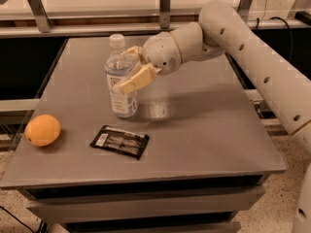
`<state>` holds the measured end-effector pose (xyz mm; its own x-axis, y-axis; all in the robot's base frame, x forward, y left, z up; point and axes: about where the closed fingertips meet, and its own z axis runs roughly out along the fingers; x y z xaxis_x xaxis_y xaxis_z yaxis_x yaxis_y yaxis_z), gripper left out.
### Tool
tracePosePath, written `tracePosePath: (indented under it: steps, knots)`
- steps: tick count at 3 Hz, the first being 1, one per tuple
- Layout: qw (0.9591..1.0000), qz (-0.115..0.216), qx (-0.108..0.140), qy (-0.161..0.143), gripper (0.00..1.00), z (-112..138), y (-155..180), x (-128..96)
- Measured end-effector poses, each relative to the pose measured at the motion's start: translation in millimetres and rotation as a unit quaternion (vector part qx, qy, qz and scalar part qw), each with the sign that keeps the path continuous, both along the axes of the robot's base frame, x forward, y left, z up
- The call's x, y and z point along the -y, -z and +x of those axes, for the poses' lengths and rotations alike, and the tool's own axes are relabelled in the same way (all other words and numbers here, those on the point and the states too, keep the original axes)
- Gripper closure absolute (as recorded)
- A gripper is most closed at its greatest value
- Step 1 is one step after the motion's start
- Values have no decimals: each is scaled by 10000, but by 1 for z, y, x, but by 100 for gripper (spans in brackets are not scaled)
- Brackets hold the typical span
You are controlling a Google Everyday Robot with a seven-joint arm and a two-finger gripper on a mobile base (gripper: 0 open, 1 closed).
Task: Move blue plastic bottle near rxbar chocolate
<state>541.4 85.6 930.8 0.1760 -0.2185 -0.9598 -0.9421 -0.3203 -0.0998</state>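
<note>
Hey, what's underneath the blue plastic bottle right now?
Only the gray table: the blue plastic bottle stands upright on it, the end effector opening around its middle. The rxbar chocolate lies in front, apart. The contact patch under its base is hidden.

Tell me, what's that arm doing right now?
The gripper over the table, fingers opening around upright blue plastic bottle. Flat rxbar chocolate just in front. Nothing between them; orange sits apart.
</note>
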Motion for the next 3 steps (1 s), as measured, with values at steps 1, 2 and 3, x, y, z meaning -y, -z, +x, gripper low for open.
tracePosePath:
  steps: [1,2,3]
  knots:
    - [10000,36,64,23,21,0,0,1]
    - [9999,38,96,1,0,0,1,1]
    - [9999,33,97,-1,0,0,1,1]
